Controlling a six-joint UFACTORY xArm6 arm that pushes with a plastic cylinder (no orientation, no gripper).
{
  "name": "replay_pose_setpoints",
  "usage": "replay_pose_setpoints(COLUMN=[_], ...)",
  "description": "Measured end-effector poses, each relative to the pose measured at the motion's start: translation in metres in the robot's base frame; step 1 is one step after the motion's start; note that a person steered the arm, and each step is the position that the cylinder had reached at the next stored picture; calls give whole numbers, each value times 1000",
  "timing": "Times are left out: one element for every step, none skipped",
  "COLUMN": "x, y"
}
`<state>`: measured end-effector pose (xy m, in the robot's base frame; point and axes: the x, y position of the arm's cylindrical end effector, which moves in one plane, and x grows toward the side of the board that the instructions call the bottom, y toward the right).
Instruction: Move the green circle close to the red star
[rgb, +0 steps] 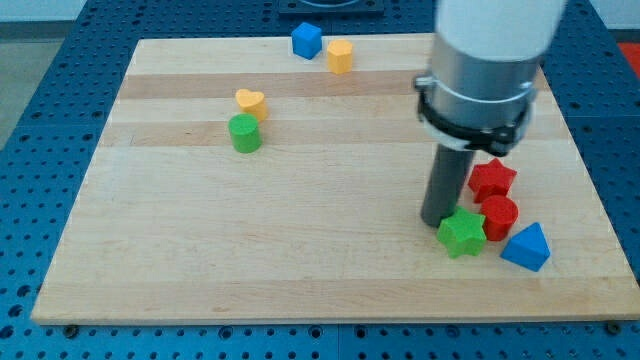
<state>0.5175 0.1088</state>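
Tip low at the table's right side, moving right beside the green star; green circle far off at upper left.

My tip (437, 221) is moving low at the table (300, 250), right beside the green star (462, 234) on its 10 o'clock side. The red star (492, 179) lies just at 2 o'clock of the tip, partly behind the rod. A red cylinder-like block (499, 215) sits at 6 o'clock of the red star, touching the green star, and a blue triangle (527, 247) lies at its 4 o'clock. The green circle (245, 132) stands well apart, at about 10 o'clock from the tip, with a yellow heart (250, 102) just at its 12 o'clock. A blue cube (307, 40) and a yellow block (340, 56) sit beside each other near the table's top edge. No hand on this arm, only the rod, so there is nothing spread or pinching.
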Motion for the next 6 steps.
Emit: replay_pose_setpoints(x=[-4,-15,-85,-137,-112,-89], y=[-103,-230,-313,-292,-190,-91])
